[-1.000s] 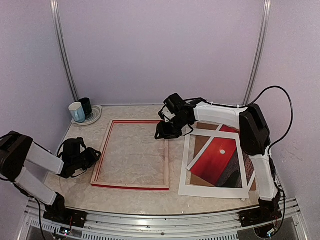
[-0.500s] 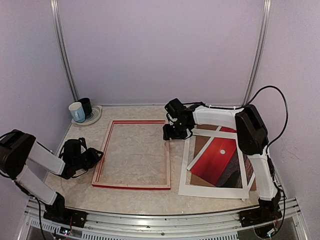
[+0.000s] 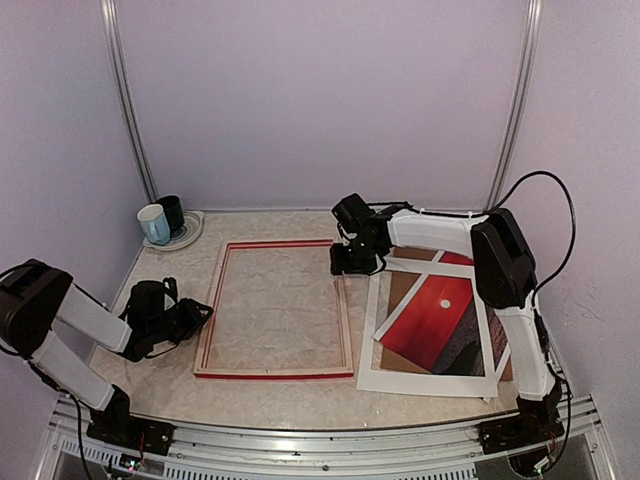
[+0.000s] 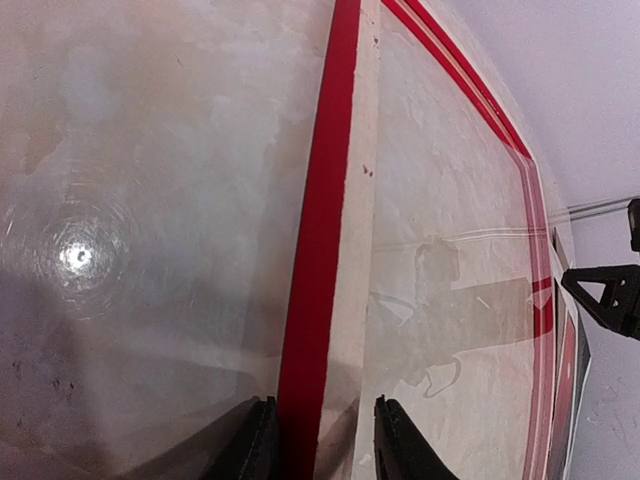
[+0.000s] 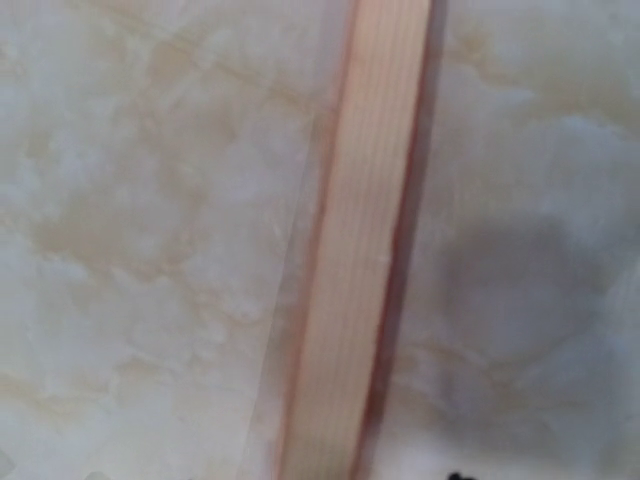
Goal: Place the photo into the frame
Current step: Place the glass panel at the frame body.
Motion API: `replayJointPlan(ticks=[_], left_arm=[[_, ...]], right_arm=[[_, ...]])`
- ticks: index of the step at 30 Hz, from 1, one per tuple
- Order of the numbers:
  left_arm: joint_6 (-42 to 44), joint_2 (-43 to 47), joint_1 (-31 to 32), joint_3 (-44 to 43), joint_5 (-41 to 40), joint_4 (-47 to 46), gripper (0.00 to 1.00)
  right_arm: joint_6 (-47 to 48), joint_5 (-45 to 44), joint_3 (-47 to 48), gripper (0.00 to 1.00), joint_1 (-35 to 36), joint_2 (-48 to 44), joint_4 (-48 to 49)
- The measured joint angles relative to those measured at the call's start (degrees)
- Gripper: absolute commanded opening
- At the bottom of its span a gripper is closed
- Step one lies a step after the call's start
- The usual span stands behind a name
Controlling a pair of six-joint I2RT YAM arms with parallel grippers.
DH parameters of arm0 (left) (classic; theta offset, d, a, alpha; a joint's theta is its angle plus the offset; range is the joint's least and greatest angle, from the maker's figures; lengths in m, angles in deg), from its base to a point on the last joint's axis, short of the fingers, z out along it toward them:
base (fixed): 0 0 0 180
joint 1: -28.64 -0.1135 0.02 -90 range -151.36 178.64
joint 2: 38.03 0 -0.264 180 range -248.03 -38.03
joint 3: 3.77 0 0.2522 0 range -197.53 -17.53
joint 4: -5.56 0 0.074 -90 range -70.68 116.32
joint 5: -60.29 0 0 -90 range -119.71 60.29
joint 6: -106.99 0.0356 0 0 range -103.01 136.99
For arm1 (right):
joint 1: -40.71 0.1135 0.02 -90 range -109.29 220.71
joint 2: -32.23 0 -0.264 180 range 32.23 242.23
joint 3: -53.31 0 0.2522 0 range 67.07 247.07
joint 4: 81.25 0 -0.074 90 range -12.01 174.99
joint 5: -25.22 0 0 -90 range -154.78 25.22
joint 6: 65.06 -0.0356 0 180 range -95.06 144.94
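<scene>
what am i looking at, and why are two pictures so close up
These are two robot arms bolted at the table's near edge. The wide picture comes from a fixed camera above and behind them; each close-up comes from a camera on one wrist. On the table lies a red frame, and right of it a sunset photo piled with a white mat and a brown board. Two mugs stand far left. The left end effector pinches the frame's left rail between its fingers. The right end effector sits at the frame's far right corner; its close-up shows only a pale wood rail and the table top, so its grip is unclear.
</scene>
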Motion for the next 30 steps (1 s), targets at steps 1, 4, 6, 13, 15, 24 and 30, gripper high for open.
replayJointPlan(ticks=[1, 4, 6, 13, 15, 24, 30], left_arm=[[-0.1, 0.0, 0.1, 0.0, 0.0, 0.0, 0.34], [-0.2, -0.2, 0.6, 0.0, 0.0, -0.2, 0.34], [-0.1, -0.2, 0.9, -0.1, -0.3, -0.2, 0.33], [0.2, -0.3, 2.6, -1.3, -3.0, 1.6, 0.32], [0.4, -0.3, 3.1, -1.7, -3.8, 2.3, 0.32], [3.3, 1.0, 7.0, -5.4, -12.8, 10.6, 0.37], [5.1, 2.3, 12.6, -12.6, -24.6, 26.2, 0.37]], right_arm=[[0.0, -0.2, 0.3, 0.51, 0.0, 0.0, 0.0], [0.0, -1.0, 1.2, 0.51, 0.0, 0.3, -0.1], [0.0, -1.4, 1.7, 0.5, 0.0, 0.6, -0.1], [0.0, -2.5, 3.0, 0.48, 0.0, 3.3, -0.5], [0.0, -2.8, 3.0, 0.48, 0.0, 3.9, -0.6], [-0.1, -2.5, 2.9, 0.52, 0.0, 4.0, 0.2], [0.0, 0.4, 0.9, 0.55, 0.0, 2.7, 1.1]])
